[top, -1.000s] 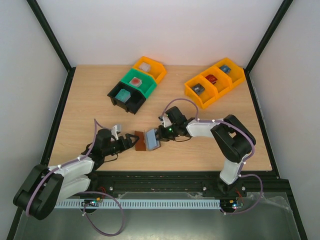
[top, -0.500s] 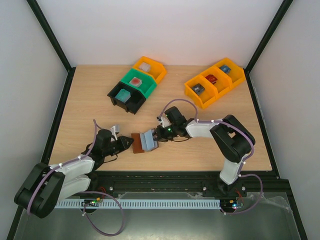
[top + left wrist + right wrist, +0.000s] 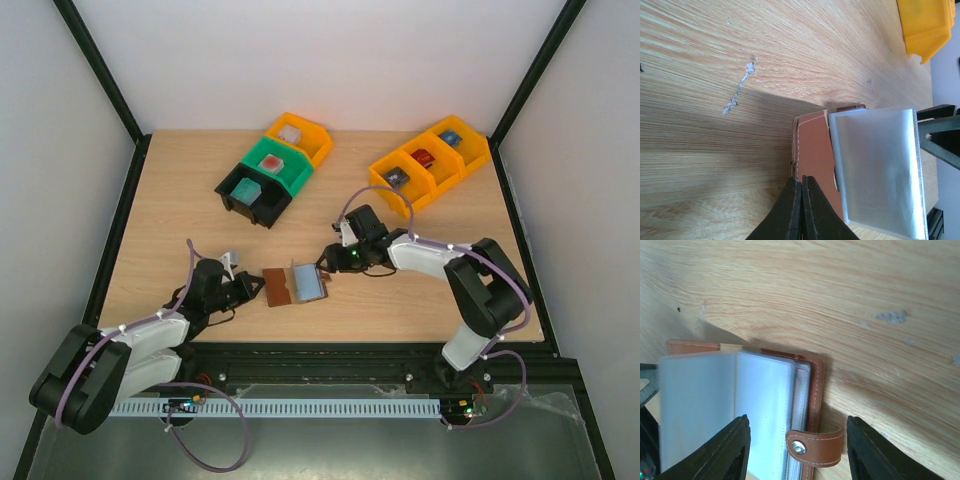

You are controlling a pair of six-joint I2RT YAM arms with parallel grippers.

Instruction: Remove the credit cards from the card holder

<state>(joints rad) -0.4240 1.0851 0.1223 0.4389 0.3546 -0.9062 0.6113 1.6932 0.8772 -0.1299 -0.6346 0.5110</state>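
- Wooden table [image 3: 180, 210] carries the card holder [image 3: 293, 285], lying open near the front edge between both arms.
- Left gripper [image 3: 256, 286] is pinched shut, tips on its brown cover.
- Right gripper [image 3: 797, 425] stands open, straddling the snap tab [image 3: 815, 445].

1. Your left gripper [image 3: 252, 287] stood open a second ago. Its jaws have now closed together on the near edge of the card holder [image 3: 297, 285], at the brown cover.
2. Your right gripper [image 3: 330, 262] was pinching the holder's pale inner flap. It has since spread its fingers [image 3: 735, 445], let go and drawn back to the right.
3. The holder was propped up at a tilt and now lies open and flat on the table.
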